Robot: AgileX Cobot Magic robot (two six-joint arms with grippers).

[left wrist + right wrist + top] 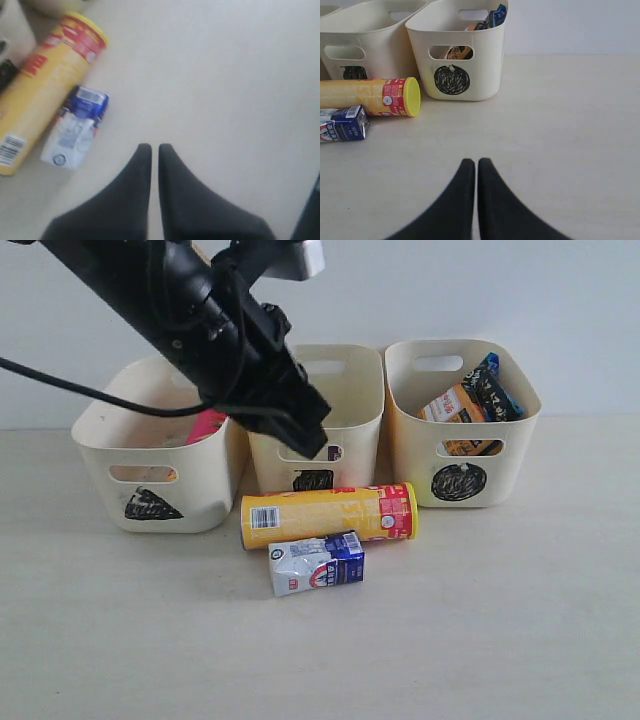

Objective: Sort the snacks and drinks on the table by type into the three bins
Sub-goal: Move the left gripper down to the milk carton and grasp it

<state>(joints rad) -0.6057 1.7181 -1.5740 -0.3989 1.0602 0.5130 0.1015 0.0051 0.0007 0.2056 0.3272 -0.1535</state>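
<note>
Nearest on the bench (500, 640) lies the white-and-blue carton (316, 563), just in front of the yellow chip tube (328, 515) (long axis running across the cream bins' (360, 430) fronts). The left gripper (154, 149), fingers together and empty, hovers above; it looks nearer than the right gripper (472, 162), likewise closed on nothing.

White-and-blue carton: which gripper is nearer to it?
Left. The left gripper hangs raised in front of the middle bin, above the carton. The right gripper sits low over the table, well off to the carton's side and outside the exterior view.
</note>
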